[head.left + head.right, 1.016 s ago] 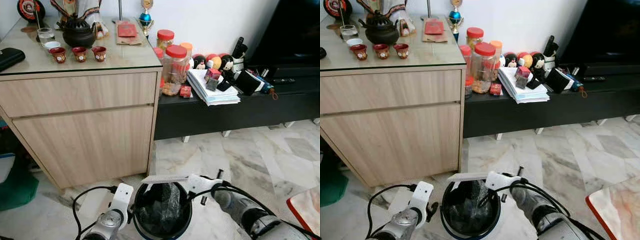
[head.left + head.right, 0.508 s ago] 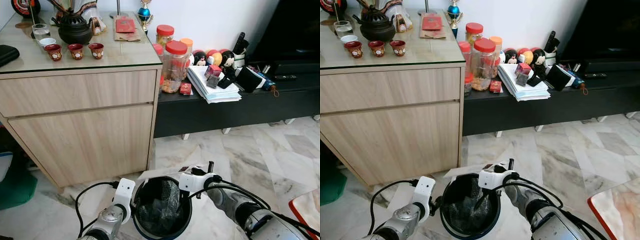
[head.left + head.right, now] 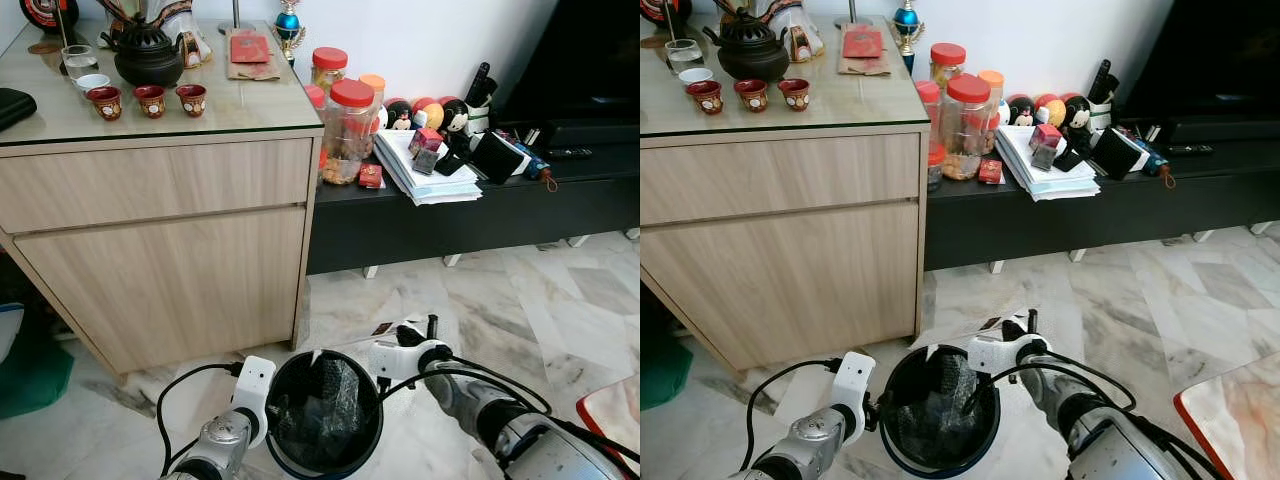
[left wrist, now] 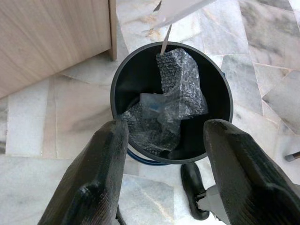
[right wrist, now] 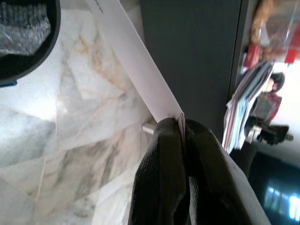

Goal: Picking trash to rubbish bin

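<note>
The bin (image 3: 323, 412) stands nearest on the marble floor (image 3: 520, 300), bubble wrap (image 4: 176, 89) inside. The left gripper (image 4: 164, 154) hovers at its left rim, fingers spread. The right gripper (image 5: 180, 129), right of the rim, pinches a white sheet (image 5: 136, 61) slanting toward the bin. Beyond stands a wooden cabinet (image 3: 160, 240).

Two silver arms with white wrist housings are seen; black cables are looped beside each gripper's matte, rounded black fingers (image 4: 93, 183).
</note>
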### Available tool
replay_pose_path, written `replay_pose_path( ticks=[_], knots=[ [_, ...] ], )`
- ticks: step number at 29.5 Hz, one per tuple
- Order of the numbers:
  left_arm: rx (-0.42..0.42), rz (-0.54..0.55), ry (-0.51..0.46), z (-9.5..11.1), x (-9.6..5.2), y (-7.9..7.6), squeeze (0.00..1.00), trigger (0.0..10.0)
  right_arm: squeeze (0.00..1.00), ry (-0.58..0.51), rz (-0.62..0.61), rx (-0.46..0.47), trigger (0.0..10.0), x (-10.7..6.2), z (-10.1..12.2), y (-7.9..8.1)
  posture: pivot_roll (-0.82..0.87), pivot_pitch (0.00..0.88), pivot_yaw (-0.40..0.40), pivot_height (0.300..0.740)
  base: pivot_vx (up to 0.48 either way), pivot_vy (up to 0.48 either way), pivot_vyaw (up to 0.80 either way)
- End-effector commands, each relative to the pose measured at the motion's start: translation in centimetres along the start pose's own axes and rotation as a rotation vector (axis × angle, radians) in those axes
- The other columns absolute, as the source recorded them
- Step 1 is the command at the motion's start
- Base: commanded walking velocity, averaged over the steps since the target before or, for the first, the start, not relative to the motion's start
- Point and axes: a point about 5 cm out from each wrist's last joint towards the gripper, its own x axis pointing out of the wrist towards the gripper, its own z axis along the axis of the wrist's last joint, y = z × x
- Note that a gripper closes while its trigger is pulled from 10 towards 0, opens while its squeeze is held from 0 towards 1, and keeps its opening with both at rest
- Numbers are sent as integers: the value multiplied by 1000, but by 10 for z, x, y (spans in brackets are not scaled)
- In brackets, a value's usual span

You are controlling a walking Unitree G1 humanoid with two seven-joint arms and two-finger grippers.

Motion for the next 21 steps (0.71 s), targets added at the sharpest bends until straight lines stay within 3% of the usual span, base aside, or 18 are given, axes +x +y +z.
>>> replay_pose_path(
  ticks=[1, 2, 3, 4, 5, 9, 12, 13, 14, 15, 21],
  knots=[
    [-8, -9, -20, 5, 2, -2, 0, 10000, 0, 37, 4, 60, 10000, -1, -8, -1, 14, 68, -143, 740, 0, 0, 0],
    [-10, -10, -22, 6, 2, -2, 0, 10000, 0, 75, 19, 208, 10000, -2, -14, 2, 14, 68, -143, 740, 0, 0, 0],
    [-10, -10, -22, 6, 2, -2, 0, 10000, 0, 75, 19, 208, 10000, -2, -14, 2, 14, 68, -143, 740, 0, 0, 0],
    [-10, -10, -24, 6, 2, -2, 0, 10000, 0, 98, 29, 318, 10000, -3, -16, 4, 17, 81, -141, 740, 0, 0, 0],
    [-10, -10, -24, 6, 2, -2, 0, 10000, 0, 113, 35, 369, 10000, -3, -18, 5, 17, 81, -141, 740, 0, 0, 0],
    [-11, -12, -25, 6, 2, -2, 0, 10000, 0, 123, 45, 355, 10000, -4, -21, 9, 17, 81, -141, 740, 0, 0, 0],
    [-13, -15, -27, 6, 2, -2, 0, 10000, 0, 178, 84, 558, 10000, -8, -28, 19, 17, 83, -140, 740, 0, 0, 0],
    [-13, -15, -27, 6, 2, -2, 0, 10000, 0, 178, 84, 558, 10000, -8, -28, 19, 17, 83, -140, 740, 0, 0, 0],
    [-14, -16, -28, 7, 2, -2, 0, 10000, 0, 208, 105, 707, 10000, -9, -30, 23, 17, 83, -140, 740, 0, 0, 0],
    [-14, -15, -29, 7, 2, -2, 0, 10000, 0, 223, 116, 791, 10000, -10, -31, 26, 17, 83, -140, 740, 0, 0, 0],
    [-15, -15, -30, 7, 2, -2, 0, 10000, 0, 243, 125, 1051, 10000, -10, -34, 26, 17, 83, -140, 740, 0, 0, 0]
  ],
)
